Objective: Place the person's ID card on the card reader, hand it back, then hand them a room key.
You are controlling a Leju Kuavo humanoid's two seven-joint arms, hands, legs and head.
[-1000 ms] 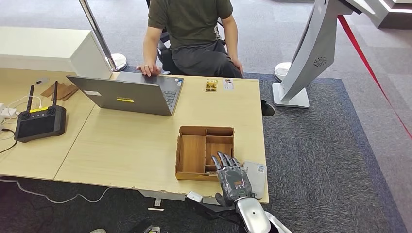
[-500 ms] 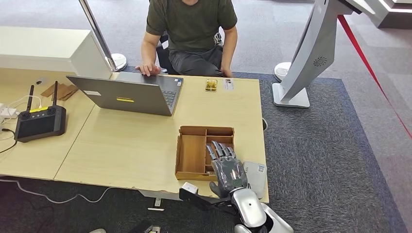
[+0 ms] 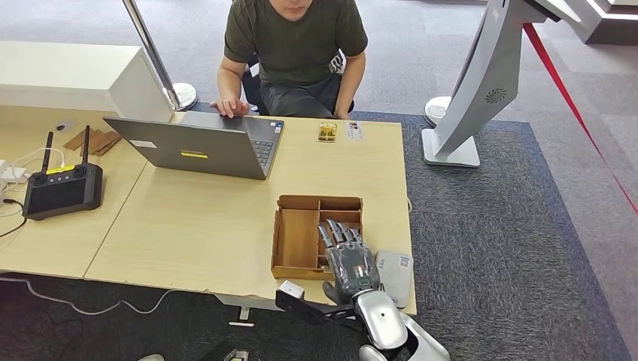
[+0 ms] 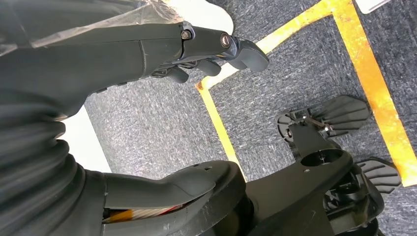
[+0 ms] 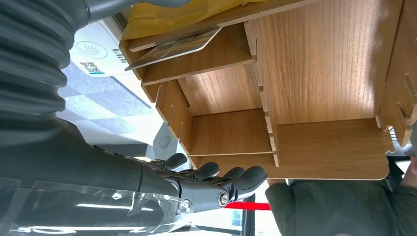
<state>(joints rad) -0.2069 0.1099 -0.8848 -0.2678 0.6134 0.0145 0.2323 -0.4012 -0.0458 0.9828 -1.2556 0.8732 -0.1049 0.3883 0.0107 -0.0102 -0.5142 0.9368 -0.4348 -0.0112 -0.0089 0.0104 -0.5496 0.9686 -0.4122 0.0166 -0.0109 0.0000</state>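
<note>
My right hand [image 3: 347,259] hovers over the near right corner of the wooden organiser box [image 3: 301,237], fingers straight and spread, holding nothing. The right wrist view has the hand [image 5: 147,182] beside the box [image 5: 314,73]; a pale card [image 5: 174,45] lies tilted in one small compartment. A white card reader [image 3: 396,277] lies on the table just right of the hand. A small white card [image 3: 353,130] rests at the table's far edge in front of the seated person [image 3: 297,45]. My left hand [image 4: 98,64] hangs over the floor, fingers loosely apart and empty.
An open laptop [image 3: 199,147] stands at the far left of the wooden table [image 3: 203,226], with the person's hand at its keyboard. A small gold object [image 3: 326,132] lies next to the white card. A black remote controller [image 3: 62,188] sits at the left. A grey kiosk [image 3: 481,83] stands right of the table.
My right hand has moved only a little left, still at the near right corner of the box. The person has leaned in toward the table.
</note>
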